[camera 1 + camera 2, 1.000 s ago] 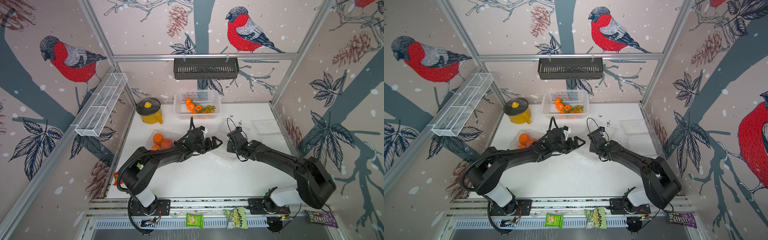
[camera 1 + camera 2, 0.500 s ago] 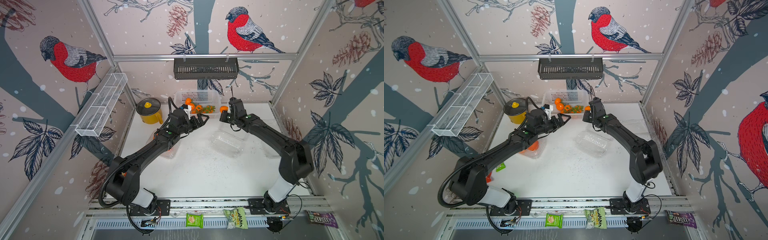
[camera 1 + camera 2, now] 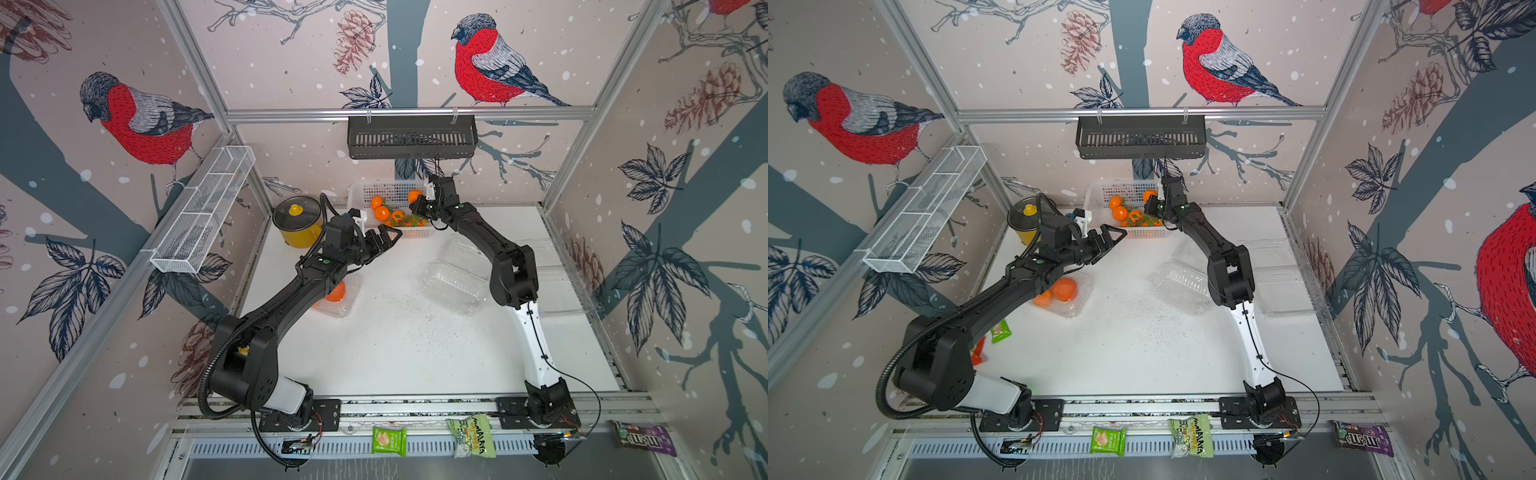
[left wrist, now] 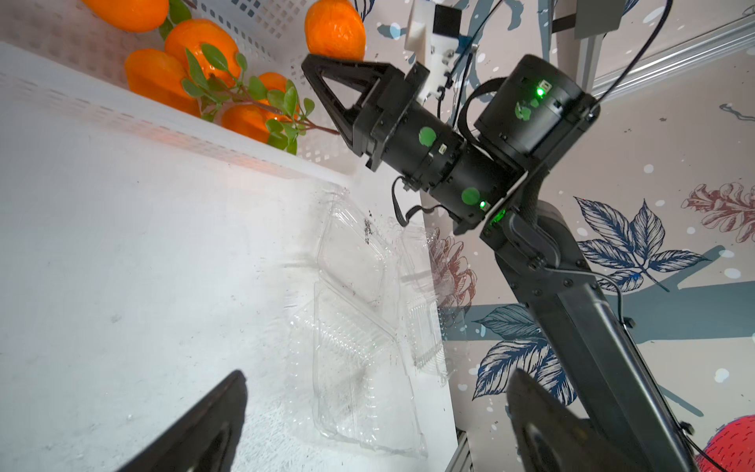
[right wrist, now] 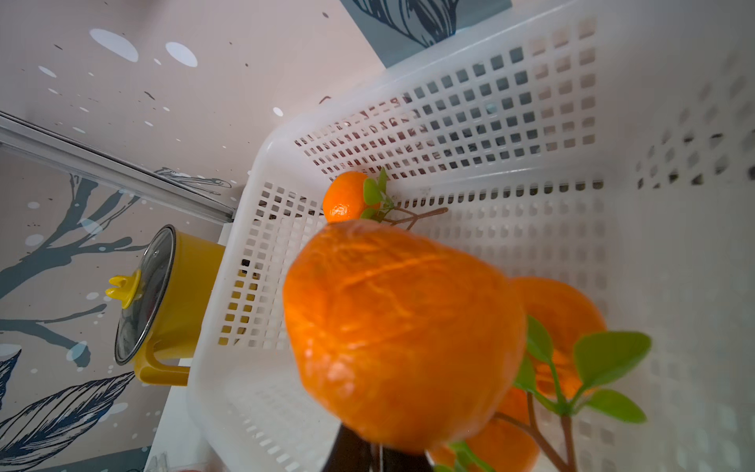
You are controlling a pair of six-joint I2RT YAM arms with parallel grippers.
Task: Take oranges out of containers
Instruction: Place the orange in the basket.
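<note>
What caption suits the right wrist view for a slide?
Large round orange at the tip of the right gripper, over a white perforated plastic basket of small leafy oranges.

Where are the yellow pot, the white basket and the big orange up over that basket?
Yellow pot (image 3: 297, 220): in a top view, on its glass lid.
White basket (image 3: 384, 190): in a top view, on its perforated back wall.
Big orange (image 5: 402, 339): right wrist view, middle of its peel.

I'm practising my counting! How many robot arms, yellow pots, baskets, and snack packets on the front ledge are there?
Robot arms: 2
Yellow pots: 1
Baskets: 3 (black, white wire, white plastic)
Snack packets: 3
Total: 9
</note>
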